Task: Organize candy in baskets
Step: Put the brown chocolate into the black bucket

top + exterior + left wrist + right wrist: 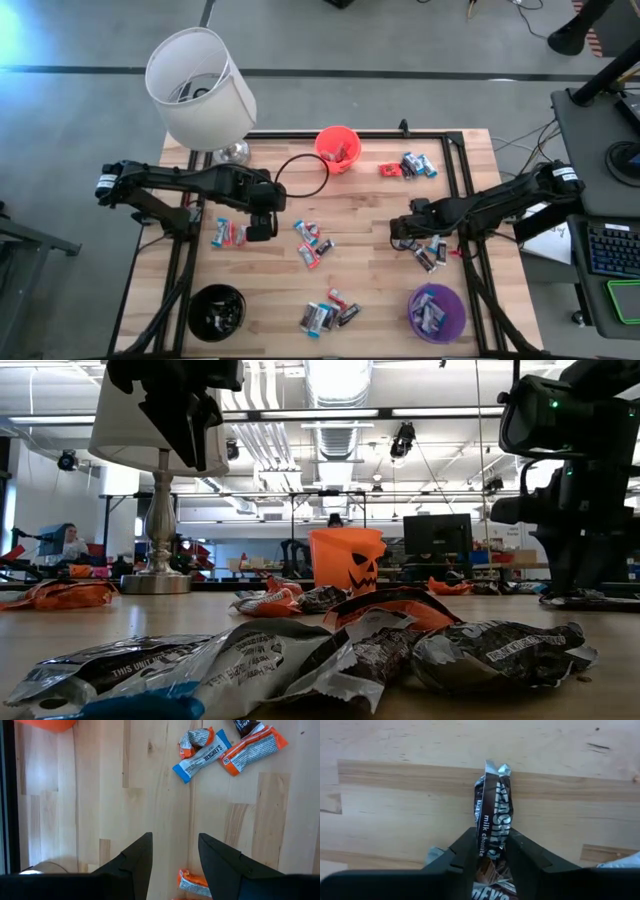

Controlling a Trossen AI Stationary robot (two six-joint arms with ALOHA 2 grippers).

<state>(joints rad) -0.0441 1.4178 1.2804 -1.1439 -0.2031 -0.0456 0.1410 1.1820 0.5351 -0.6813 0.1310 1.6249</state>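
Observation:
Wrapped candy lies in groups on the wooden table (360,215): by my left gripper (228,233), mid-table (312,242), near the front (328,315), far right (412,166) and near right (430,255). The orange basket (338,148) stands at the far edge, the black basket (216,312) front left and the purple basket (436,312) front right. My left gripper (175,852) hangs open above bare wood. My right gripper (491,852) is low at the right group, shut on a dark brown candy (492,815). My right gripper pinches the brown candy between its two fingers, on the wrapper's two long edges (492,847) about mid-length. The fingers come from above, pointing steeply down. The candy's silver crimped end (496,771) sticks out past the fingertips. It looks flat on the wood.
A large white lampshade (200,88) on a metal foot stands at the far left corner. A black cable loop on my left arm hangs near the orange basket. A black frame (455,170) runs along the table's sides. Bare wood lies between the candy groups.

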